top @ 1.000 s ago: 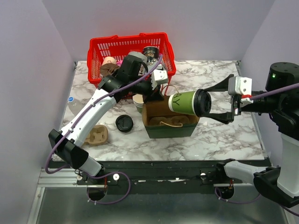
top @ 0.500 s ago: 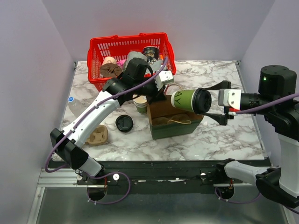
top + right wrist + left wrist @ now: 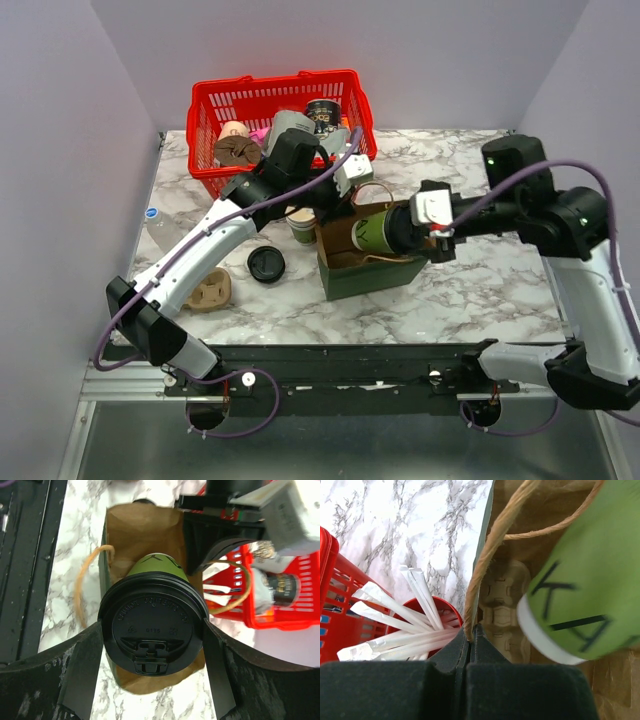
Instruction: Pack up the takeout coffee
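Top external view has the takeout coffee [image 3: 375, 228] lying almost on its side over the mouth of the paper bag [image 3: 370, 275], base pointing to 9 o'clock and black lid to 3 o'clock. The right gripper [image 3: 422, 224] holds it; on the right wrist camera its two fingers sit partly open, pressed against the lid's rim at either side. The cup is not yet seated. From the left wrist its white-rimmed base hangs above the cardboard cup carrier [image 3: 502, 605] on the bag's floor, so I'd judge it has to be tipped upright before it drops into a pocket.

At the bag's 11 o'clock corner the left gripper [image 3: 340, 190] is pinched closed on the rim and twine handle, seemingly to hold the mouth open and steady the bag.

By count: one lidded cup, one bag with two twine handles, two carriers (the second [image 3: 208, 290] at 8 o'clock of the bag), one loose black lid [image 3: 266, 264] at 9 o'clock, one stack of lidless cups [image 3: 298, 222] at 10, one red cup of sticks [image 3: 427, 610], one red basket [image 3: 270, 80] at 11.
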Available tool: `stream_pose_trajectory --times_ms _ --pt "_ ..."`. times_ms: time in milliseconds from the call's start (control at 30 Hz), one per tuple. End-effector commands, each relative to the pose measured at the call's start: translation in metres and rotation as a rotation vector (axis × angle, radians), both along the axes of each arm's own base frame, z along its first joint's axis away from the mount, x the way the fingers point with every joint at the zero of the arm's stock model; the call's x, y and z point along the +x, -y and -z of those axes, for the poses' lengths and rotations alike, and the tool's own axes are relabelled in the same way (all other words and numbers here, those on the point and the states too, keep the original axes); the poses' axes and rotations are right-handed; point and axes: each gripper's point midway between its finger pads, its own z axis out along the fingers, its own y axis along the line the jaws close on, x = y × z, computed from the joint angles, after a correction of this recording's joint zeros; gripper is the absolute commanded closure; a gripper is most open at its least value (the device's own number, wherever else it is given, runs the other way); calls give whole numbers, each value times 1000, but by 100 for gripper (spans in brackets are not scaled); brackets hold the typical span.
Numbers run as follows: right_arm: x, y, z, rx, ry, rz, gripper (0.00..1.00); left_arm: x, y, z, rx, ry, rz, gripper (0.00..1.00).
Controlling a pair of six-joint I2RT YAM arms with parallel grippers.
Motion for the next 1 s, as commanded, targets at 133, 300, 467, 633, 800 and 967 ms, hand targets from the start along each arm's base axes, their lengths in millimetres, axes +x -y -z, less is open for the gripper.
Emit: stream_pose_trajectory --times_ms 133,300,467,633,800,967 --pt "13 -11 53 -175 -75 9 99 -15 -6 -12 -22 113 27 100" --pt "17 -25 69 -219 -39 -3 99 -21 -4 -17 -24 136 21 100" --pt "13 -34 94 -284 5 6 99 -16 -4 -21 -29 147 -65 100" --pt "6 -32 123 -328 35 40 99 -13 -12 -21 -35 128 -151 100" --pt "5 -18 140 -328 95 116 99 -26 -12 -22 -63 86 -160 100" --pt "1 -4 166 -400 119 169 100 -53 -3 -11 -115 -24 -95 100"
